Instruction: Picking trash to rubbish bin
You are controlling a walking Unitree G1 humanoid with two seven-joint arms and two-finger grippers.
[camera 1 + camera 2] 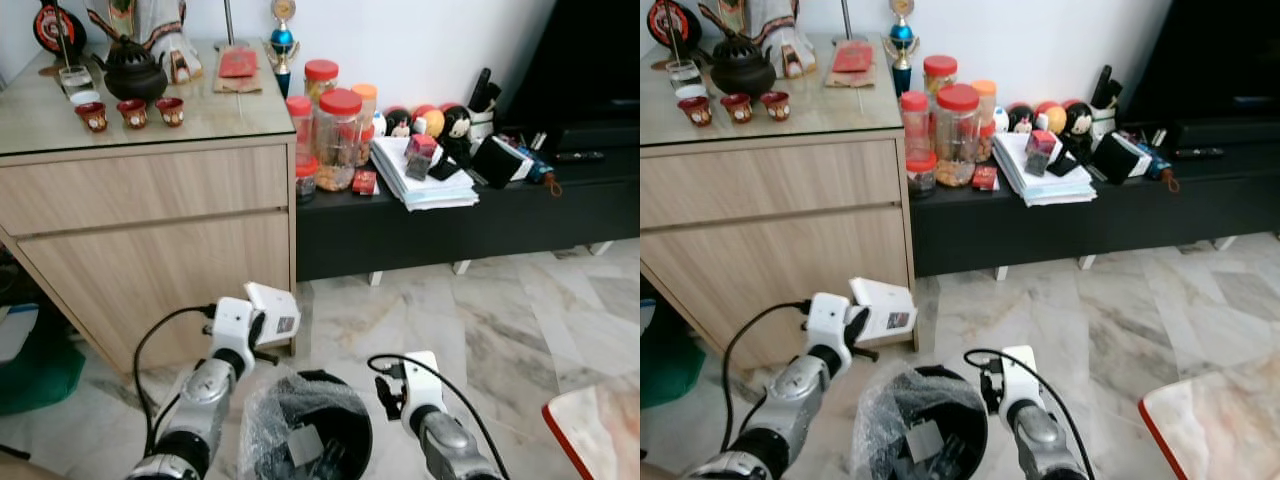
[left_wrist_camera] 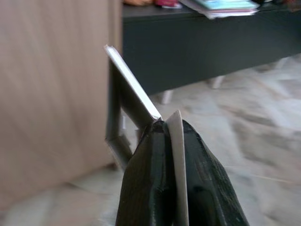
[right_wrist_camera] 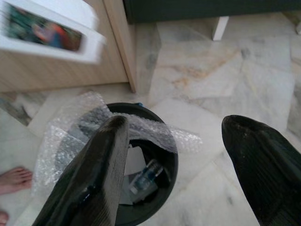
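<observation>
My left gripper (image 1: 262, 330) is shut on a small white carton box (image 1: 273, 309), holding it by one flap (image 2: 177, 155) just above and behind the bin. The black rubbish bin (image 1: 352, 412) stands on the floor between my arms, with clear bubble wrap (image 3: 70, 141) draped over its rim and some trash inside. My right gripper (image 3: 174, 155) is open with nothing between its fingers, to the right of the bin and looking down into it. The box (image 3: 51, 33) also shows blurred in the right wrist view.
A wooden cabinet (image 1: 150, 240) stands close behind my left arm. A low black TV bench (image 1: 450, 225) with jars and papers runs to the right. A red-edged thing (image 1: 590, 430) lies at the lower right on the marble floor. A person's bare foot (image 3: 14, 179) is by the bin.
</observation>
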